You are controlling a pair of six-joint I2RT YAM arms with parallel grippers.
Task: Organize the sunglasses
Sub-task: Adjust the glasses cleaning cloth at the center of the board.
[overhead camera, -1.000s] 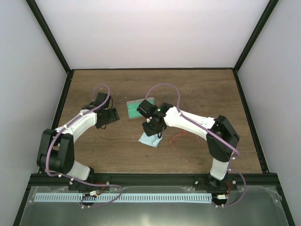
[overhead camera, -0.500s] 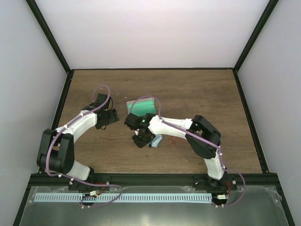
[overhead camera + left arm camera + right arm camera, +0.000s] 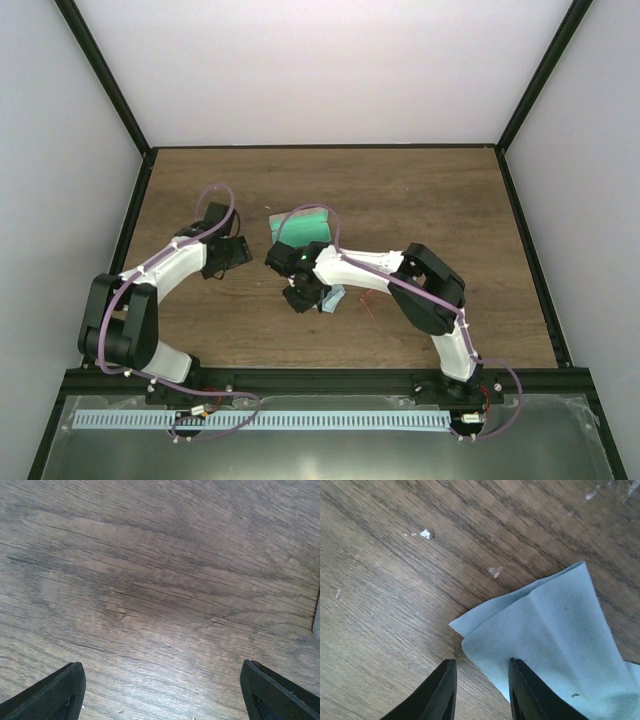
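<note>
Sunglasses: thin red frame, partly hidden, ctr-right.

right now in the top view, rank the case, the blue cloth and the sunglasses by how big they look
Largest: green-lined case. Then light-blue cloth and sunglasses: both show only slivers beside the right arm, so unranked.

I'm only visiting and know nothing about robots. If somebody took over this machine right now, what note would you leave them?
Left gripper: wide open, empty, over bare wood.
Right gripper: narrow gap, at the edge of the light-blue cloth, nothing pinched yet.
Sunglasses: on the table right of the cloth, untouched.
Case: open, green lining showing, behind the cloth.
Done: nothing stowed.
Left: probably sunglasses into the case.
</note>
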